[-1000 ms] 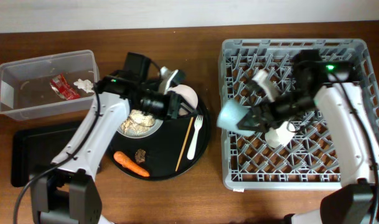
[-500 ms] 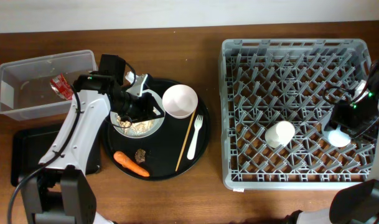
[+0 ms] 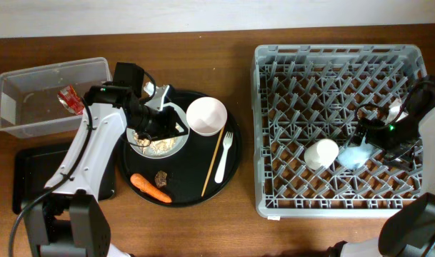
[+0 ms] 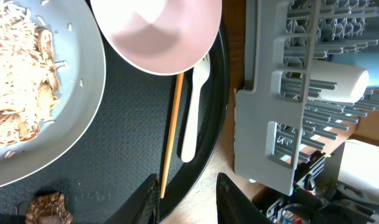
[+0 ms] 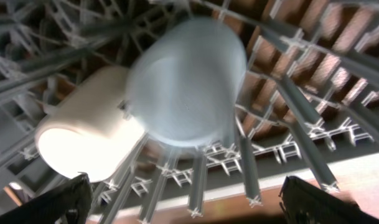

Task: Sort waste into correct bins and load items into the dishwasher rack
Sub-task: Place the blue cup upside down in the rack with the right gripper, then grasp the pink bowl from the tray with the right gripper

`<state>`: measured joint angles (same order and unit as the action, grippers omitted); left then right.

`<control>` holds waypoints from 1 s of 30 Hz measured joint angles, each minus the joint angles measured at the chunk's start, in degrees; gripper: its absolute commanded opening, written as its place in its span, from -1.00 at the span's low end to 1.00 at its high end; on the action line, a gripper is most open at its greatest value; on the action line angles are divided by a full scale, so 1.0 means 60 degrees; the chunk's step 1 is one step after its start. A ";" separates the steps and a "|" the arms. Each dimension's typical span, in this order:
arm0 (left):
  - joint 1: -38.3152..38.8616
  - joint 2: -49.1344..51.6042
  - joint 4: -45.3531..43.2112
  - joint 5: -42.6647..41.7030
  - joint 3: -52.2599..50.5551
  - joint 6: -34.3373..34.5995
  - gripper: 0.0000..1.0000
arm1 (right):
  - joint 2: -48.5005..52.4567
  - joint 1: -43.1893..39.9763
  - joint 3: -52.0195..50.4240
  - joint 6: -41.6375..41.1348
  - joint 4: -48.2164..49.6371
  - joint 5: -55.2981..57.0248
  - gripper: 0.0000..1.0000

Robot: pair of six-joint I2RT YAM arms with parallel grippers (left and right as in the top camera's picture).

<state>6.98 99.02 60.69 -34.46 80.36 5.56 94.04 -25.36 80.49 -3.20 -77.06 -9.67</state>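
1. Lying on its side inside the dishwasher rack (image 3: 338, 51), the light blue cup (image 3: 353, 154) comes through blurred. It is near the middle of the rack's width and just beside the small white cup (image 3: 321, 153), which is also tipped over among the pegs.
2. Over the rack, right by the blue cup, hovers the right gripper (image 5: 188, 200). Its jaws are spread wide with nothing between them, and the cup sits beyond the fingertips.
3. Left of the rack, the left gripper (image 4: 188, 202) hangs above the round black tray (image 3: 231, 178), jaws parted and empty.
4. On that tray, the white fork (image 3: 224, 153) lies closest to the rack, with the chopsticks (image 3: 212, 163) just beside it on the far side.
5. The pale pink bowl (image 3: 206, 116) stands upright a little further from the rack, and past it sits the plate (image 3: 176, 148), heaped with rice scraps (image 3: 156, 143).
6. The carrot (image 3: 151, 188) and the dark brown lump (image 3: 161, 177) lie near each other on the tray, further from the rack than the chopsticks.
7. Furthest left of the rack on the worktop (image 3: 246, 107), the clear tub (image 3: 17, 100) holds the red wrapper (image 3: 69, 98). The shallow black tray (image 3: 31, 178) lies equally far out.
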 measured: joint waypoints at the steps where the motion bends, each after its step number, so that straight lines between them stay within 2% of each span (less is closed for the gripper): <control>1: 0.0000 0.0000 0.0000 0.0004 0.0000 0.0000 -0.41 | 0.0000 0.0000 0.0000 -0.0004 0.0153 -0.0182 1.00; 8: 0.0000 0.0000 0.0051 0.0004 0.0000 0.0000 -0.38 | -0.0208 0.0000 0.0015 0.0076 -0.0335 -0.0885 0.93; 11: 0.0000 0.0000 0.0117 0.0299 0.0000 -0.0004 -0.32 | -0.1049 0.0197 0.0015 0.0892 -0.0627 -0.1993 0.88; 14: 0.0004 0.0000 0.0430 0.1315 0.0000 0.0138 -0.31 | -0.2044 0.1869 0.0051 0.1701 -0.0353 -0.2929 0.78; 16: 0.0000 0.0000 0.0492 0.2055 0.0000 0.0397 -0.31 | -0.2175 0.3654 0.0080 0.1854 0.0306 -0.3206 0.57; 17: 0.0000 0.0000 0.0488 0.2313 0.0000 0.0455 -0.31 | -0.2153 0.4258 0.0073 0.1796 0.0667 -0.3198 0.56; 20: -0.0018 0.0000 0.0838 0.3672 0.0000 0.1348 -0.31 | -0.1774 0.6739 0.0109 0.1024 0.2375 -0.2353 0.72; 21: -0.0102 0.0000 0.1027 0.4058 0.0000 0.1701 -0.30 | -0.1559 0.7377 0.0182 0.0783 0.2565 -0.1880 0.81; 23: -0.0372 0.0000 0.1129 0.4473 0.0000 0.2036 -0.29 | -0.0535 0.8342 0.1231 0.0455 0.2412 -0.0951 0.85; 25: -0.0991 -0.0004 0.1220 0.4688 0.0000 0.2160 -0.27 | 0.0142 0.8601 0.2011 0.0353 0.2539 -0.0590 0.85; 27: -0.1501 -0.0022 0.1290 0.4841 0.0000 0.2262 -0.21 | 0.1581 0.8637 0.3585 0.0280 0.2787 0.0066 0.85; 30: -0.1701 -0.0036 0.1315 0.4863 0.0000 0.2299 -0.19 | 0.2878 0.8637 0.3996 0.0277 0.3544 0.0262 0.74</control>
<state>-3.22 98.80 68.58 -5.28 80.36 19.35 111.31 26.46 104.47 -1.54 -55.79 -8.10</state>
